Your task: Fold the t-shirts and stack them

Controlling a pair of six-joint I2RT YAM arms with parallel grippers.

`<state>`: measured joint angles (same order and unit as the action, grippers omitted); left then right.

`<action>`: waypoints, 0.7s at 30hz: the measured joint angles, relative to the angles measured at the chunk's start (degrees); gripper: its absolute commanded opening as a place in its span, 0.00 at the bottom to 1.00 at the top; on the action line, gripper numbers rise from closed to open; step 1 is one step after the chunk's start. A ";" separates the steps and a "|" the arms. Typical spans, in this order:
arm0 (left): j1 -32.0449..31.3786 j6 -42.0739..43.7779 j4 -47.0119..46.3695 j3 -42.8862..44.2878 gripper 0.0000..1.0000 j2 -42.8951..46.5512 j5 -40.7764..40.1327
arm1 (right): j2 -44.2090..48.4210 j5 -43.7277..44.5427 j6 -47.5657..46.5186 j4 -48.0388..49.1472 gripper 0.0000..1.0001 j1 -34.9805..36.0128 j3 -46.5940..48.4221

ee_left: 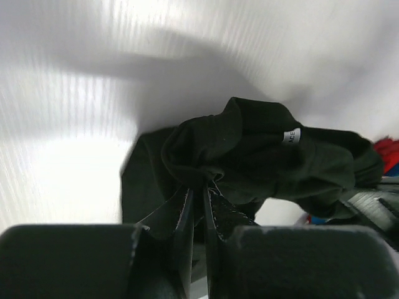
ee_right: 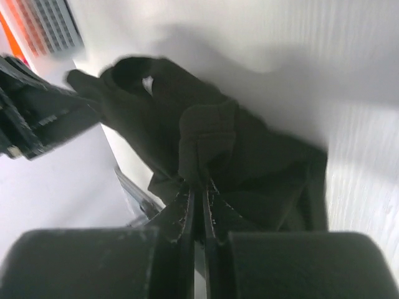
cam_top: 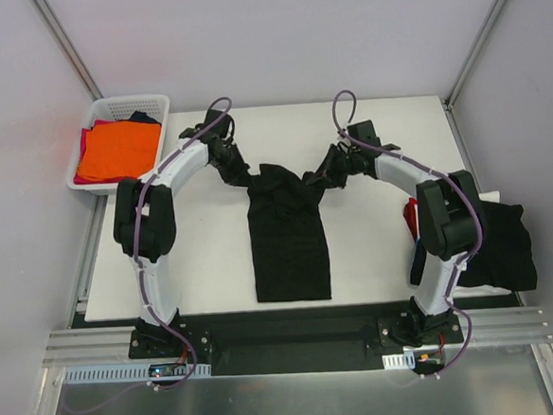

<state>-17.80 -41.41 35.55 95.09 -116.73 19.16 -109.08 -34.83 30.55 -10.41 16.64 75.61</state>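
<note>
A black t-shirt (cam_top: 289, 235) hangs between the two arms over the middle of the white table, its lower part lying flat toward the near edge. My left gripper (cam_top: 239, 179) is shut on the shirt's upper left corner; in the left wrist view the cloth (ee_left: 249, 156) bunches at the fingertips, a white neck label (ee_left: 291, 136) showing. My right gripper (cam_top: 318, 180) is shut on the upper right corner, cloth (ee_right: 212, 143) pinched between its fingers. More t-shirts, orange (cam_top: 116, 149) on top, fill the basket. A dark t-shirt pile (cam_top: 499, 246) lies at the table's right edge.
The white lattice basket (cam_top: 160, 105) stands at the table's far left corner. Grey walls close in the back and sides. A bit of red cloth (cam_top: 411, 219) shows beside the right arm's upper link. The table's near edge (cam_top: 293, 306) runs just below the shirt's hem.
</note>
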 measured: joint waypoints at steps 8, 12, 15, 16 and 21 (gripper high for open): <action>-4.48 0.13 0.76 -9.90 0.07 10.08 -0.31 | 13.18 -0.37 -1.75 -5.35 0.01 4.87 -11.63; -5.84 0.09 1.14 -13.42 0.07 13.92 -0.39 | 18.62 0.11 -3.06 -9.35 0.01 5.11 -13.29; -6.27 0.07 1.22 -15.23 0.07 16.31 -0.63 | 22.01 0.59 -4.13 -11.96 0.01 5.27 -13.33; -6.49 0.02 1.38 -16.02 0.07 17.38 -0.85 | 23.06 0.87 -4.59 -12.87 0.01 5.38 -13.33; -8.28 -0.59 2.86 -17.94 0.07 21.68 -2.56 | 26.36 1.53 -7.04 -17.68 0.01 5.75 -13.35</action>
<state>-26.09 -42.00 38.41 77.14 -95.04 16.60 -82.72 -33.30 23.51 -28.10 22.39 62.26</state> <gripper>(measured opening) 0.072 0.041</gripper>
